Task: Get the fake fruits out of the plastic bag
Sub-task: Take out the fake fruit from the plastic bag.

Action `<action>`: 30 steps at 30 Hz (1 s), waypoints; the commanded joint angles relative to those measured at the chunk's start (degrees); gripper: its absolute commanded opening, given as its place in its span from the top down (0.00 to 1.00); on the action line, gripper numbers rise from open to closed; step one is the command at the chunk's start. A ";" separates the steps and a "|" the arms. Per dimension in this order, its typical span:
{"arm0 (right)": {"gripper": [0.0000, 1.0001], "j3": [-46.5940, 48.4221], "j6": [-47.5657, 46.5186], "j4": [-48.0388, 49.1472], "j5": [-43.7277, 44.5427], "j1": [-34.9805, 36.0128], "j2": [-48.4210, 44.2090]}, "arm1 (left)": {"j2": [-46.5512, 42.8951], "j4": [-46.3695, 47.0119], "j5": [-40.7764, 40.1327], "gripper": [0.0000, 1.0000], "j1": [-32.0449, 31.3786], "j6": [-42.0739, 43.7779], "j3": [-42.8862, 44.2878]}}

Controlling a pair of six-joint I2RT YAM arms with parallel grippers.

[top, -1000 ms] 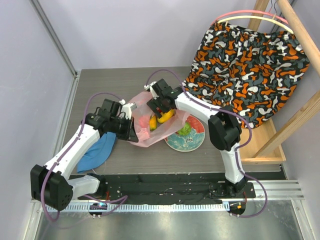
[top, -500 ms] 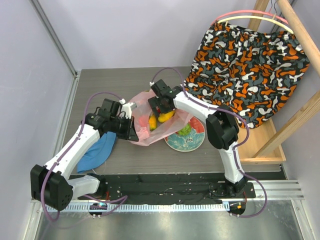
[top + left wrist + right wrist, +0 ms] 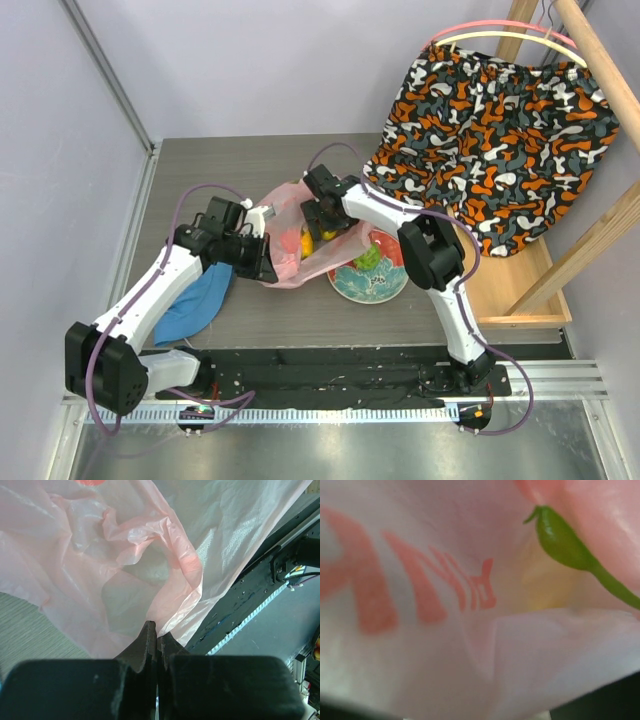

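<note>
The pink plastic bag (image 3: 290, 262) lies crumpled at the table's middle. An orange-yellow fruit (image 3: 307, 243) and a yellow piece (image 3: 328, 235) show through its open top. A green fruit (image 3: 368, 258) lies on the floral plate (image 3: 372, 288). My left gripper (image 3: 263, 265) is shut on the bag's near left edge; in the left wrist view its closed jaws pinch the pink film (image 3: 165, 575). My right gripper (image 3: 320, 220) is down at the bag's mouth over the fruits. In the right wrist view printed bag film (image 3: 435, 595) covers most of the picture and hides its fingers.
A blue fabric hat (image 3: 198, 302) lies under my left forearm. A patterned orange, black and white cloth (image 3: 490, 130) hangs on a wooden rack (image 3: 560, 270) at the back right. The black base rail (image 3: 330, 365) runs along the near edge.
My right gripper has moved down further into the bag's mouth, its forearm swinging left. The left gripper keeps its hold on the bag, almost still.
</note>
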 commanded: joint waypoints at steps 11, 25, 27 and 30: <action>0.76 -2.04 -9.01 1.64 -7.38 -1.19 -7.98 | -1.73 1.85 -0.29 1.00 0.25 1.89 2.02; 0.84 -18.64 -27.27 -11.73 -24.00 0.21 -34.16 | 4.77 6.42 -3.10 1.00 0.69 5.05 16.95; 0.84 -22.07 -30.62 -10.94 -24.87 0.30 -40.31 | 5.48 6.08 -3.89 1.00 1.04 6.46 18.63; 0.84 -26.73 -38.79 -9.10 -29.25 0.65 -51.26 | 5.66 5.99 -4.25 1.00 2.27 6.38 18.90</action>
